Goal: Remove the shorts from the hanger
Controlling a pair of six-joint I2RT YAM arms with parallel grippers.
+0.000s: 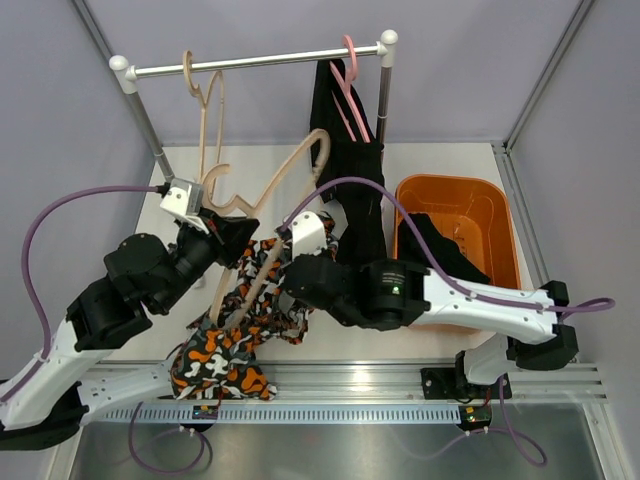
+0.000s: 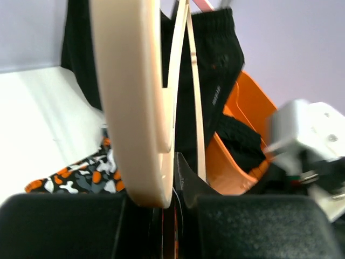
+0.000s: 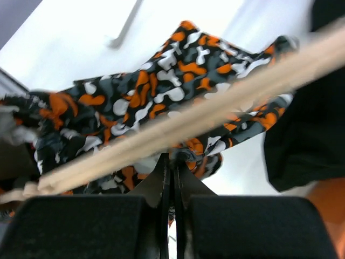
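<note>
the left gripper [image 2: 170, 204] is clamped narrow on the beige hanger [image 2: 135, 97], though the contact is lost in shadow. the right gripper [image 3: 172, 164] pinches the patterned shorts [image 3: 156, 91], its tips half hidden behind the hanger's bar. the cloth is bunched around the hanger's lower end. one pair of black shorts [image 1: 350, 150] hangs from a pink hanger [image 1: 347, 85]. the second black shorts [image 1: 432, 240] lie in the orange bin [image 1: 500, 215], partly behind the right arm.

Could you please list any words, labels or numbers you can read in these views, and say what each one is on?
Nothing here can be read with certainty.
On the hanging black shorts, pale vertical print: too blurred to read.
On the front rail, small stickers: too small to read.
</note>
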